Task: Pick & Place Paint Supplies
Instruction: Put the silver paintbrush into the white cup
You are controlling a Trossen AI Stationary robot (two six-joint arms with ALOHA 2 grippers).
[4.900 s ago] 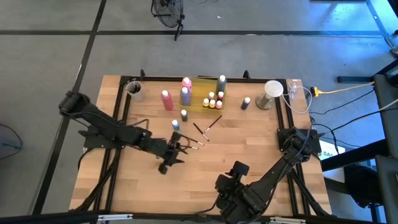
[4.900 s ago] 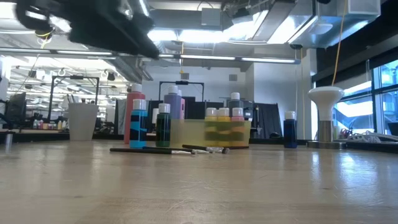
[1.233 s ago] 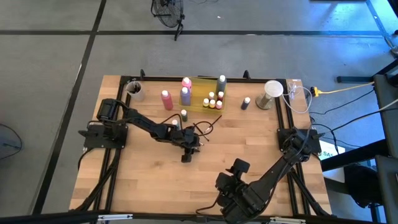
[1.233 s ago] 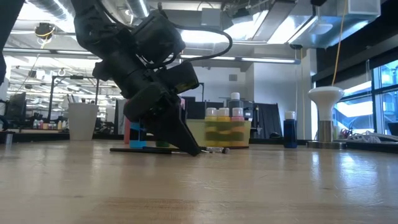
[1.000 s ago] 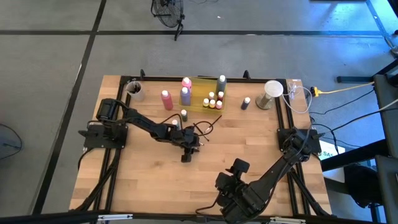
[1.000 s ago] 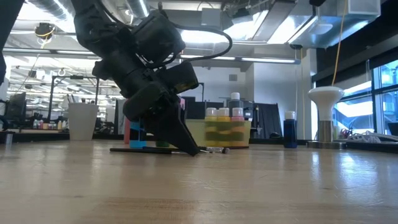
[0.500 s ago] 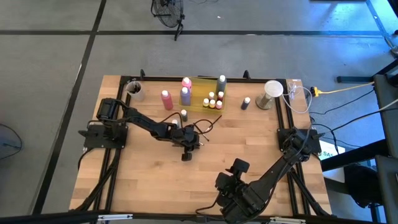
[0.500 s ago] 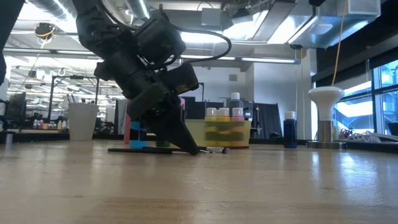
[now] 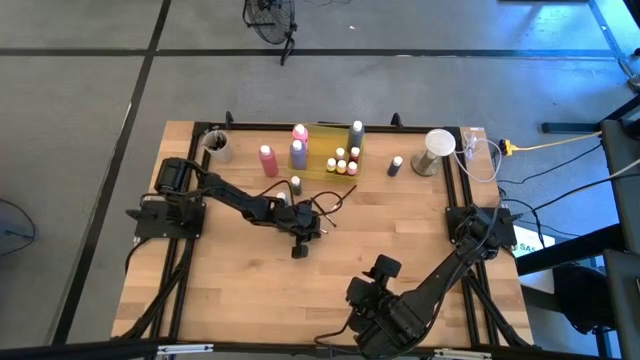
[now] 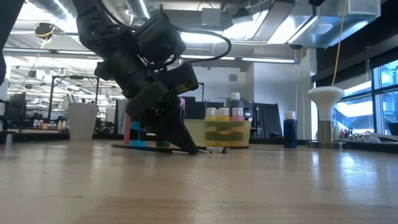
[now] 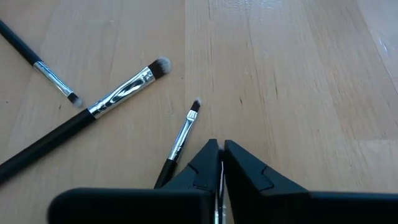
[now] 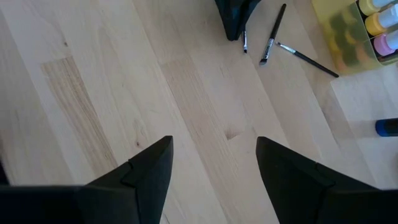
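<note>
Left wrist view showed the left gripper (image 11: 219, 163) pinching the thinnest brush (image 11: 183, 133) on the table (image 11: 298, 74) just before the tray (image 9: 328, 140), presumably for lifting; the right gripper (image 12: 213, 155) waited spread.

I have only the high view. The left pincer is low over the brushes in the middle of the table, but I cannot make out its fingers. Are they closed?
Observer: Yes. In the left wrist view the left pincer has its fingers together, with only a slit between them.
Operator: Is a brush in it?
Observer: I cannot tell. The thin brush runs in beside one finger, its tip pointing out ahead.
Operator: And the right pincer?
Observer: The right pincer is open over the bare table, holding nothing.
</note>
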